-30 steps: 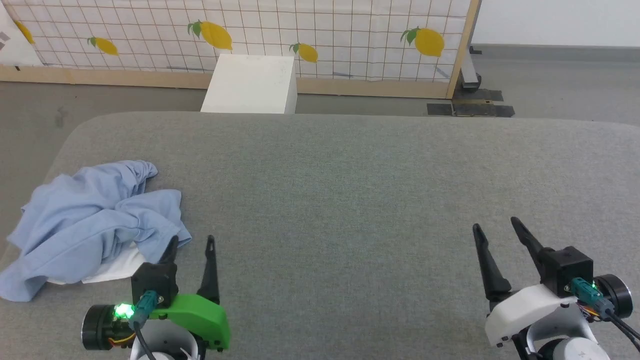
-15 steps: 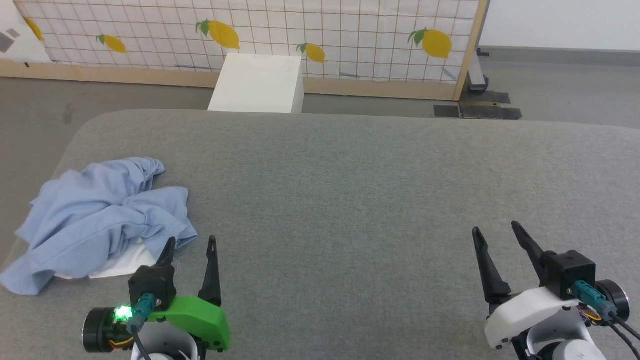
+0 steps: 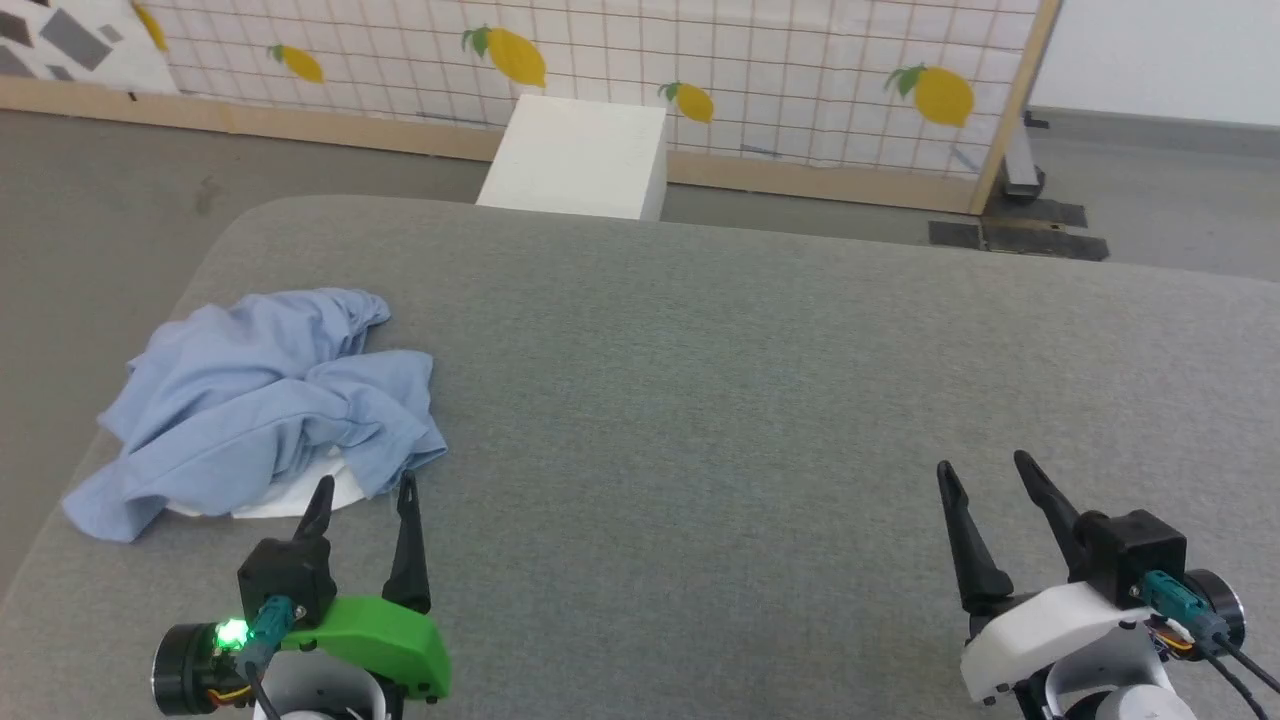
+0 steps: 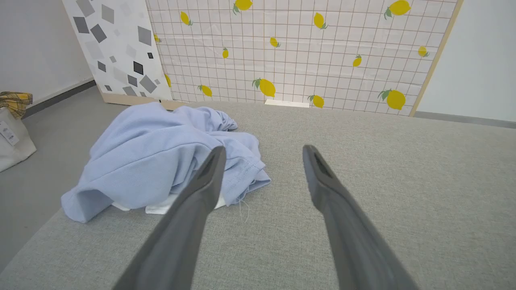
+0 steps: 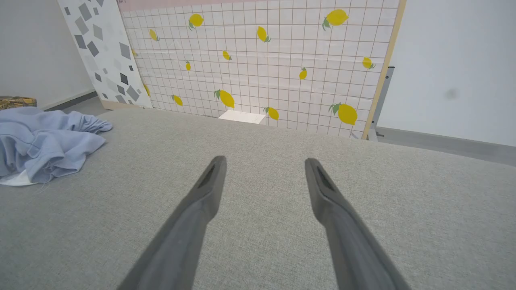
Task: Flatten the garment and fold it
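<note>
Head view: the garment lies crumpled in a heap on the left part of the grey desk, close to its left edge. The left gripper stands just before the near edge of the heap, its fingers spread wide and holding nothing. The right gripper is well apart, over the bare desk, also wide and empty. I judge that flattening is not yet begun. The next move calls for a grip on an edge or corner of the cloth, and the right arm must travel far to the left to help.

Left wrist view: here a stitched hem, a loose thread and a white fabric under the blue are clear. The head view is too far away to give this detail. A pale bag stands on the floor.

Right wrist view: the low angle shows how high the folds rise, with the heap at the far left.
</note>
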Motion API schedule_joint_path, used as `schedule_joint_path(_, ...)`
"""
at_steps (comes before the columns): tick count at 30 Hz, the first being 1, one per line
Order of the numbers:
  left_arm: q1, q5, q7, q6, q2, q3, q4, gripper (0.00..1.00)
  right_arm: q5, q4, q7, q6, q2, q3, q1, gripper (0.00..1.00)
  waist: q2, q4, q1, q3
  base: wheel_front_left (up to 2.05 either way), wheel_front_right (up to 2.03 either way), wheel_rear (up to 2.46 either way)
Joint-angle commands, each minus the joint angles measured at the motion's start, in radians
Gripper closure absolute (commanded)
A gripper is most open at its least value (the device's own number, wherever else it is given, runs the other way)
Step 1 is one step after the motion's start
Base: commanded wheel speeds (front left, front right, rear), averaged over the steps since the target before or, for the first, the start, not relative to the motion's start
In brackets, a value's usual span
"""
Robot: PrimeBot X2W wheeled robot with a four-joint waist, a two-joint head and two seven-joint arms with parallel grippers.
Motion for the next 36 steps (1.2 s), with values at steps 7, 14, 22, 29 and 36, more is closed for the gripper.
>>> schedule_joint_path(7,0.034,-0.025,-0.023,0.014,0.002,0.0,-0.004,0.0,0.032,0.028,-0.024,-0.001,0.001,0.016,0.014,0.0,0.0,0.071,0.0,0.0,0.0,0.0,0.0)
schedule_joint_path(14,0.042,-0.037,-0.038,0.029,0.002,-0.002,-0.008,0.0,0.046,0.047,-0.039,-0.001,0.001,0.025,0.016,0.0,0.0,0.129,0.0,0.003,0.0,0.0,0.0)
schedule_joint_path(22,0.059,-0.046,-0.056,0.047,0.002,-0.001,-0.017,0.0,0.063,0.069,-0.057,-0.001,0.001,0.036,0.016,0.0,0.0,0.194,0.0,0.002,0.0,0.0,0.0)
schedule_joint_path(29,0.072,-0.056,-0.07,0.067,0.002,0.0,-0.026,0.0,0.075,0.091,-0.071,-0.001,0.001,0.048,0.015,0.0,0.0,0.238,0.0,0.002,0.0,0.0,0.0)
schedule_joint_path(36,0.086,-0.067,-0.085,0.084,0.003,0.001,-0.032,0.0,0.081,0.11,-0.085,-0.001,0.001,0.062,0.014,0.0,0.0,0.277,0.0,0.0,0.0,0.0,0.0)
